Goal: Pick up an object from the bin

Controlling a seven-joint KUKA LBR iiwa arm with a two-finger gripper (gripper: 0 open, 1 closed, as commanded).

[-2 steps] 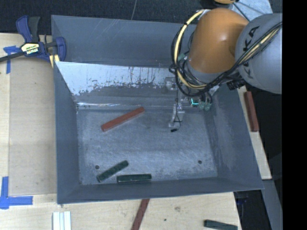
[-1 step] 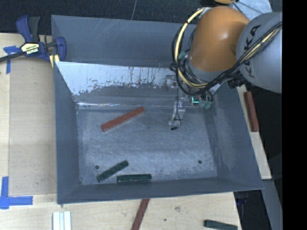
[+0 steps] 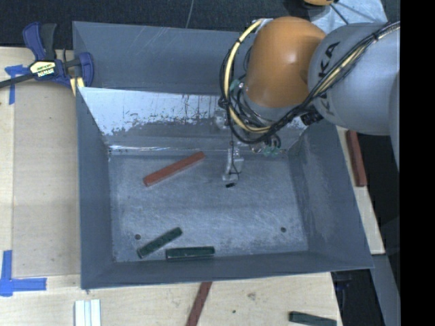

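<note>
Gripper [image 3: 232, 179] low over floor of grey metal bin [image 3: 92, 202], centre-back, near right end of red-brown flat stick [image 3: 173, 169], apart from it. Jaws spread or pressed: cannot tell. 2 dark green flat sticks [image 3: 160, 242] by front wall.

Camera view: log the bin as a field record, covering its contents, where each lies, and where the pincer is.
bin: grey metal, sloped walls
pincer: above bare floor near the middle, just right of the red-brown bar
red-brown bar: flat, slanted, left of centre toward the back wall
slanted green bar: dark, by the front wall
level green bar: dark, along the front wall, just right of the slanted one
</note>
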